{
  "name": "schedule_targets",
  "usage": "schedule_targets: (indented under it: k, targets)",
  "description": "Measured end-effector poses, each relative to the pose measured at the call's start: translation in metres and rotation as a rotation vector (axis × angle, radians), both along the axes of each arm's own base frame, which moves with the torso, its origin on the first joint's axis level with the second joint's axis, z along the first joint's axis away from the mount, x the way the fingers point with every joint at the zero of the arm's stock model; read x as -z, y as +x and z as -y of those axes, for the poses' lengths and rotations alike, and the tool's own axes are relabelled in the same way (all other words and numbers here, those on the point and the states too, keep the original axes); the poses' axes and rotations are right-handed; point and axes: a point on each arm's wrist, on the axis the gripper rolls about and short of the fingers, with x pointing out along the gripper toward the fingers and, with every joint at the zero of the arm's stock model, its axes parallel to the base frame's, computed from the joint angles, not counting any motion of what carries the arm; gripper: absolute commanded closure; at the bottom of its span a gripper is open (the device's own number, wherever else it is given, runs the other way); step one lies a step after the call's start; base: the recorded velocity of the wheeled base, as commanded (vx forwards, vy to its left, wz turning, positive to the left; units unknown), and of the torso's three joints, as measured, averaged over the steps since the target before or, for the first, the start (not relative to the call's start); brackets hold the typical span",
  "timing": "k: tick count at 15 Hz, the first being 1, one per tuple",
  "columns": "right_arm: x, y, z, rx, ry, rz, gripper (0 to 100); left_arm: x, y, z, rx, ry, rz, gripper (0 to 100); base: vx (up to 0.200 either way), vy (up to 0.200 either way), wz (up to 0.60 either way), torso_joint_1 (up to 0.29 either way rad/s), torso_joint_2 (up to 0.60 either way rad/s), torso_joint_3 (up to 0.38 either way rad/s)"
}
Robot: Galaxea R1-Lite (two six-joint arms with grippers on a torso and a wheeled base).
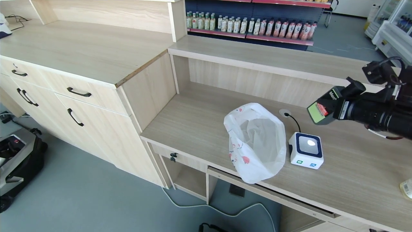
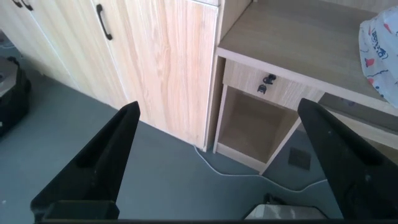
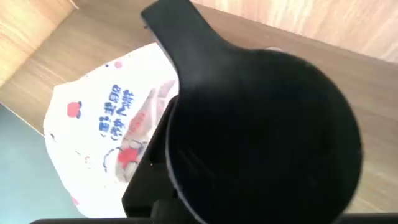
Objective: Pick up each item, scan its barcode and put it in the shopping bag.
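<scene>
The left end effector hangs high over the floor in front of the cupboard, fingers apart with nothing between them. It looks parked there so that it stays out of the right arm's way.

On the desk, close to the front edge, stands the bag. Its mouth gapes upward and no item shows inside, so it stands ready for something to be dropped in from above. The scanner sits just beside the bag on the robot's right. Its lit window faces up, so a code has to be shown to it from overhead. Having the two side by side keeps the path from scan to bag short. The cable runs back from the scanner into a hole in the desk, clear of that path.

Farther back and to the right, the right end effector is clamped on the pump bottle. It holds the bottle in the air, lying nearly level, with its green end toward the scanner. The bottle is above the desk but beside the scanner, not over its window. A white strip like a barcode shows on the end effector, not on the bottle. By my reckoning the scan is not yet done: the bottle must come over the window with its barcode facing down, and only then go to the bag.

At the desk's right edge lies a pale thing, cut off, perhaps another item.
</scene>
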Motion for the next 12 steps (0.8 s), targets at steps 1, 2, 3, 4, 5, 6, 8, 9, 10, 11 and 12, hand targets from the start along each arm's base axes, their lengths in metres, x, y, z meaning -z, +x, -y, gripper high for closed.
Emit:
schedule_targets:
  k: [1,2,3,4,5,6,8,9,10,11,12]
  targets:
    - [0.008,0.014,-0.005,-0.022,0.048,-0.041,100,0.000,0.000,0.000,0.000,0.000,0.000,0,0.000,0.000,0.00,0.000,0.00,0.000]
    - [0.014,0.026,-0.009,-0.034,0.074,-0.062,100,0.000,0.000,0.000,0.001,0.000,-0.001,0,0.000,0.000,0.00,0.000,0.00,0.000]
    - [0.023,0.037,-0.011,-0.039,0.084,-0.090,100,0.000,0.000,0.000,0.001,0.000,-0.001,0,0.000,0.000,0.00,0.000,0.00,0.000]
    - [0.032,0.046,-0.012,-0.026,0.086,-0.114,100,0.000,0.000,0.000,0.000,0.000,-0.001,0,0.000,0.000,0.00,0.000,0.00,0.000]
    - [0.039,0.052,-0.011,0.013,0.079,-0.133,100,0.000,0.000,0.000,0.000,0.000,-0.001,0,0.000,0.000,0.00,0.000,0.00,0.000]
    - [0.049,0.057,-0.011,0.055,0.068,-0.165,100,0.000,0.000,0.000,0.001,0.000,-0.001,0,0.000,0.000,0.00,0.000,0.00,0.000]
    - [0.062,0.063,-0.009,0.100,0.062,-0.203,100,0.000,0.000,0.000,0.000,0.000,-0.001,0,0.000,0.000,0.00,0.000,0.00,0.000]
    - [0.067,0.064,-0.008,0.108,0.070,-0.219,100,0.000,0.000,0.000,0.000,0.000,-0.001,0,0.000,0.000,0.00,0.000,0.00,0.000]
    - [0.072,0.065,-0.008,0.112,0.086,-0.238,100,0.000,0.000,0.000,0.000,0.000,-0.001,0,0.000,0.000,0.00,0.000,0.00,0.000]
    - [0.075,0.066,-0.008,0.115,0.102,-0.250,100,0.000,0.000,0.000,0.001,0.000,-0.001,0,0.000,0.000,0.00,0.000,0.00,0.000]
    - [0.078,0.068,-0.008,0.118,0.106,-0.258,100,0.000,0.000,0.000,0.000,0.000,-0.001,0,0.000,0.000,0.00,0.000,0.00,0.000]
